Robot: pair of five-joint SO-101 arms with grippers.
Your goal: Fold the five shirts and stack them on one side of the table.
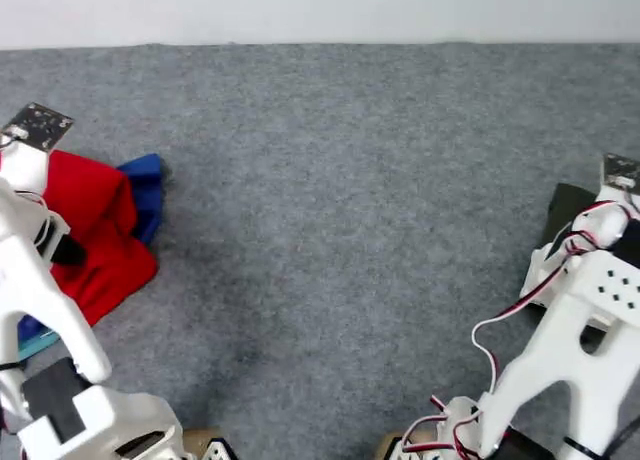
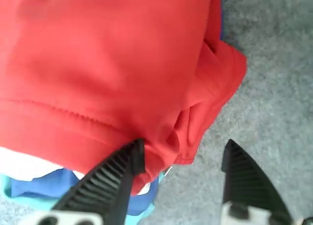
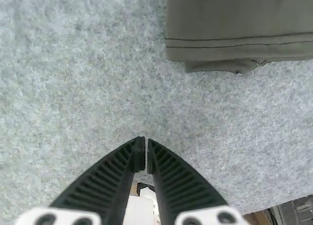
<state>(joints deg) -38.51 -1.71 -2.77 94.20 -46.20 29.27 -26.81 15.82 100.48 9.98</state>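
- The red shirt [image 1: 95,230] lies on top of a pile at the 9 o'clock edge of the grey bench [image 1: 350,180], with a blue shirt [image 1: 148,185] sticking out from under it toward 2 o'clock.
- The left wrist view shows more layers under the red hem: a white garment [image 2: 24,166], the blue one and a teal garment [image 2: 10,191]. That suggests four shirts are already stacked.
- The left tool [image 2: 185,146] hangs wide open and holds nothing. One finger is over the red shirt's corner and the other is over bare bench.
- An olive shirt [image 1: 568,212] lies at the 3 o'clock edge, well apart from the pile. Its hem looks doubled over in the right wrist view, so it seems folded but not yet stacked.
- The right tool [image 3: 146,139] is closed and empty over bare bench, near the olive shirt.
- Judged remaining work: carry the olive shirt across to the pile, and perhaps tidy the rumpled red top layer.
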